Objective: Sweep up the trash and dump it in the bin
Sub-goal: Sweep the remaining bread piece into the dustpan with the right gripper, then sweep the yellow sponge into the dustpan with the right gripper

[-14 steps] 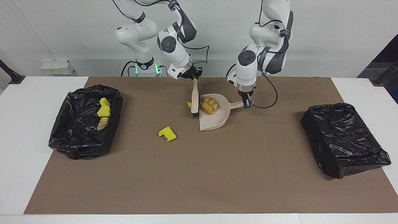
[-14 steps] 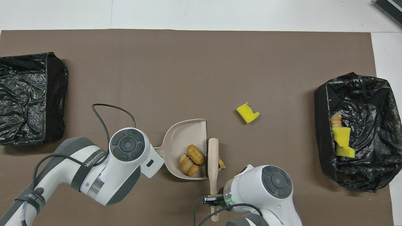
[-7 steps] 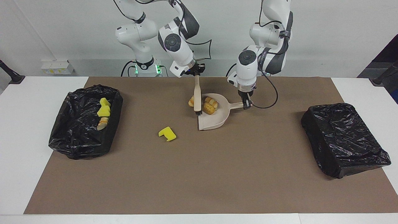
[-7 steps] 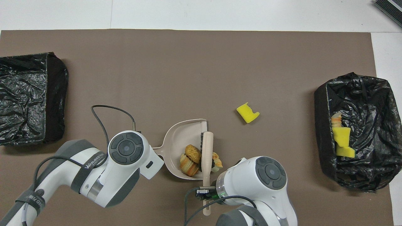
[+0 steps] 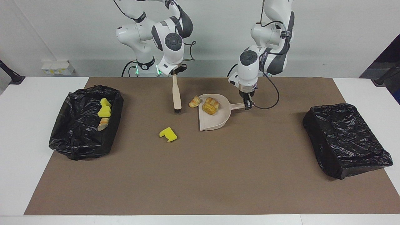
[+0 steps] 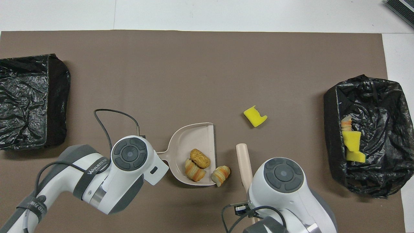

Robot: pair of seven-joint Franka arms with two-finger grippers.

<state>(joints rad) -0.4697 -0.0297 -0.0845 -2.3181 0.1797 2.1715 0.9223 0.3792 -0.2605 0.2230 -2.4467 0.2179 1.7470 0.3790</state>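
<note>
- Arms (image 5: 250, 67): glossy white shells, dark grey joint bands.
- Round grey joint caps.
- Black cables (image 5: 272, 93) looped outside.
- Green base lights.

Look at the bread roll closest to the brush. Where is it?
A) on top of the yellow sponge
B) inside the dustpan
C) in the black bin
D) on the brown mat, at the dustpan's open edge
D: that bread roll lies on the brown mat, just at the open edge of the dustpan, while two other rolls sit inside it.
</note>
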